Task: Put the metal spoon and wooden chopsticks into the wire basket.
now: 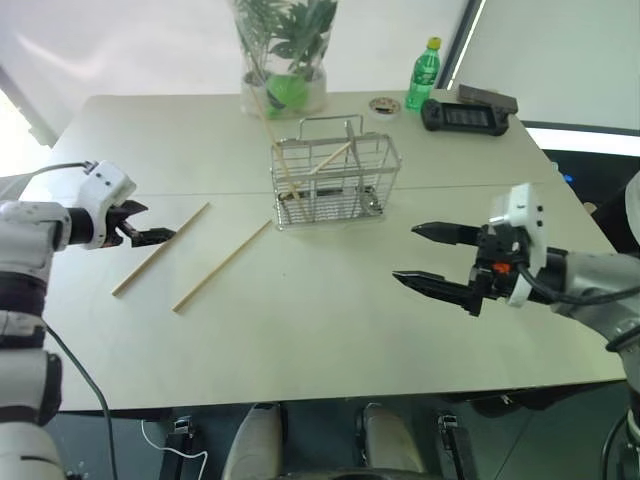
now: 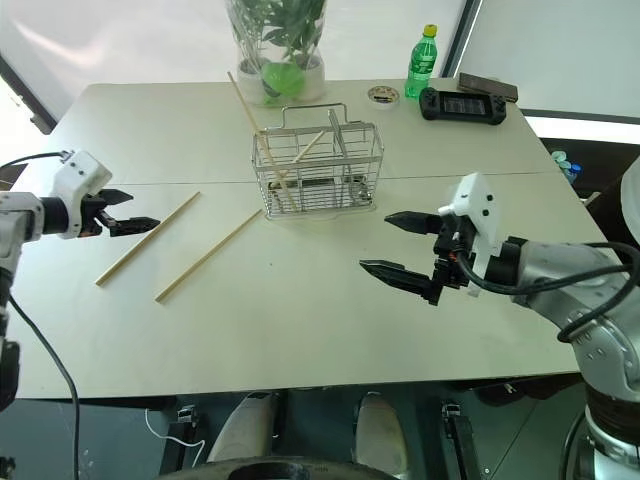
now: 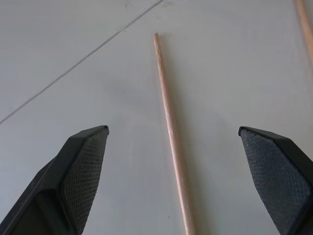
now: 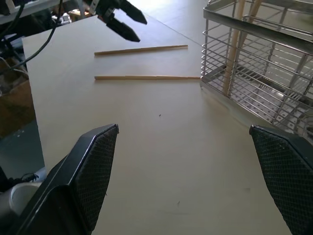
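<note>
The wire basket stands mid-table with two wooden chopsticks leaning inside it, one sticking far out over the rim. Two more wooden chopsticks lie flat on the table to its left. I can make out the metal spoon among the basket's wires. My left gripper is open just above the table, beside the outer chopstick; in the left wrist view that stick runs between the fingers. My right gripper is open and empty, right of the basket and in front of it.
At the table's far edge stand a glass vase with a plant, a green bottle, a small tape roll and a black handheld console. A seam crosses the tabletop.
</note>
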Robot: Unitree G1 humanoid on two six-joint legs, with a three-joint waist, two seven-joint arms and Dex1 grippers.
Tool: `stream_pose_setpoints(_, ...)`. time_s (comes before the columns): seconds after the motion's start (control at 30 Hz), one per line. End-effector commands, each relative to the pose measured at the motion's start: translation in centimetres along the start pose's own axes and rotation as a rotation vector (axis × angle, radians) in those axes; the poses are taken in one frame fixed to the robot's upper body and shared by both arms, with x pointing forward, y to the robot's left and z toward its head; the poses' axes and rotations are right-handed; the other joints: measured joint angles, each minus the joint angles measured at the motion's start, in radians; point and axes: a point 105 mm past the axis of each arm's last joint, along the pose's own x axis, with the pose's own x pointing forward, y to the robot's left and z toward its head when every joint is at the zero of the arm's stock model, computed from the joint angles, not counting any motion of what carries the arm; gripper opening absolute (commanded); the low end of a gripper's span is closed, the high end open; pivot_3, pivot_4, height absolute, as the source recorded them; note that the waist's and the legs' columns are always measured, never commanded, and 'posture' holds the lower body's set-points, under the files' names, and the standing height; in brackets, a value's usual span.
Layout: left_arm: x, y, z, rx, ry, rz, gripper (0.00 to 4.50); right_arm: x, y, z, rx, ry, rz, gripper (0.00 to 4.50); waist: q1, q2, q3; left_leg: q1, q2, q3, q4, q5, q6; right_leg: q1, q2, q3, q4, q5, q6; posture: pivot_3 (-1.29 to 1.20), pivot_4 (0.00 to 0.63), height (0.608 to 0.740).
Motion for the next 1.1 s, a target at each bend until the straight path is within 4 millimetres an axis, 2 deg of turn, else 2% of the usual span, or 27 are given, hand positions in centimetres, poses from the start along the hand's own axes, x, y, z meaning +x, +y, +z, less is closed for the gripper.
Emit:
stream_pose_setpoints(0.03, 1.0, -0.2, 0.1, 0.023, 0.011, -0.018, 4.50, -0.7, 0.8, 1.0, -0.032, -0.032, -0.025, 4.44, 0.001, 0.000, 0.000, 0.000, 0.000, 0.000, 0.000, 0.000, 0.000, 0.000, 0.000, 0.000, 0.000, 0.000, 0.000, 0.00, 0.150, 0.720)
stream_pose_setpoints(0.2, 2.8, -0.7, -0.6, 0.023, 0.051, -0.021, 4.50, -1.1, 0.8, 1.0, -0.016, -0.032, -0.045, 4.44, 0.002, -0.002, 0.000, 0.000, 0.000, 0.000, 0.000, 0.000, 0.000, 0.000, 0.000, 0.000, 0.000, 0.000, 0.000, 0.00, 0.150, 0.720)
stream_pose_setpoints(0.37, 3.5, -0.5, -0.7, 0.010, 0.078, 0.007, 4.50, -1.6, 0.7, 0.9, -0.006, -0.018, -0.058, 4.44, 0.016, -0.002, -0.001, 0.001, 0.000, 0.000, 0.001, 0.000, 0.000, 0.001, 0.000, 0.000, 0.000, 0.000, 0.000, 0.00, 0.150, 0.720)
stream_pose_setpoints(0.47, 3.6, -0.6, -0.5, -0.007, 0.070, -0.002, 3.65, -2.0, 0.7, 0.6, 0.000, 0.009, -0.055, 4.50, 0.021, -0.002, -0.001, 0.001, 0.000, 0.000, 0.001, 0.000, 0.000, 0.001, 0.000, 0.000, 0.000, 0.000, 0.000, 0.00, 0.150, 0.720)
stream_pose_setpoints(0.57, 3.7, -0.8, -0.1, -0.005, 0.061, -0.014, 2.25, -2.3, 1.1, 0.3, 0.001, 0.032, -0.030, 4.50, 0.020, -0.002, -0.001, 0.001, 0.000, 0.000, 0.001, 0.000, 0.000, 0.001, 0.000, 0.000, 0.000, 0.000, 0.000, 0.00, 0.150, 0.720)
stream_pose_setpoints(0.7, 3.8, -0.9, 0.3, -0.001, 0.052, -0.026, 0.14, -2.4, 1.4, 0.3, 0.002, 0.037, -0.011, 4.50, 0.019, -0.002, -0.001, 0.001, 0.000, 0.000, 0.001, 0.000, 0.000, 0.001, 0.000, 0.000, 0.000, 0.000, 0.000, 0.00, 0.150, 0.720)
stream_pose_setpoints(0.83, 3.9, -0.8, 0.7, -0.022, 0.028, -0.016, 0.05, -2.3, 1.3, 0.2, 0.004, 0.034, -0.013, 4.50, 0.020, -0.002, -0.001, 0.001, 0.000, 0.000, 0.001, 0.000, 0.000, 0.001, 0.000, 0.000, 0.000, 0.000, 0.000, 0.00, 0.150, 0.720)
stream_pose_setpoints(0.93, 3.5, 0.0, 2.5, -0.076, -0.074, 0.036, 0.05, -2.2, 1.5, 0.1, 0.008, 0.033, -0.011, 4.50, 0.020, -0.002, -0.001, 0.001, 0.000, 0.000, 0.001, 0.000, 0.000, 0.001, 0.000, 0.000, 0.000, 0.000, 0.000, 0.00, 0.150, 0.720)
stream_pose_setpoints(1.1, 0.3, 3.2, 10.6, -0.236, -0.484, 0.217, 0.05, -2.1, 1.7, -0.1, 0.014, 0.028, -0.008, 4.50, 0.022, -0.011, 0.004, -0.001, 0.000, -0.001, 0.001, 0.000, 0.000, 0.001, 0.000, -0.001, 0.000, 0.001, 0.001, 0.00, 0.150, 0.720)
